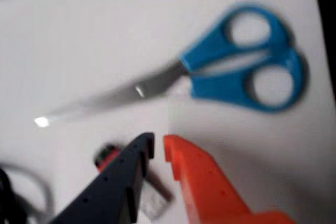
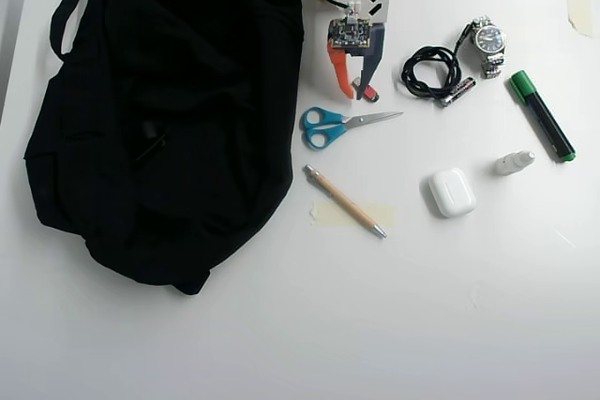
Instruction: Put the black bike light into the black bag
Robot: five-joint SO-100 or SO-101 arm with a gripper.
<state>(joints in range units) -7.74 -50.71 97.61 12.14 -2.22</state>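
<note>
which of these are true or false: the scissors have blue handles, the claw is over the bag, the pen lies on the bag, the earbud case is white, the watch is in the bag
1. The scissors have blue handles. True.
2. The claw is over the bag. False: in the overhead view it hangs over the bare table, to the right of the bag and just above the scissors.
3. The pen lies on the bag. False: it lies on the table to the right of the bag, its lower part across a piece of tape.
4. The earbud case is white. True.
5. The watch is in the bag. False: it lies on the table near the coiled cable.
</note>
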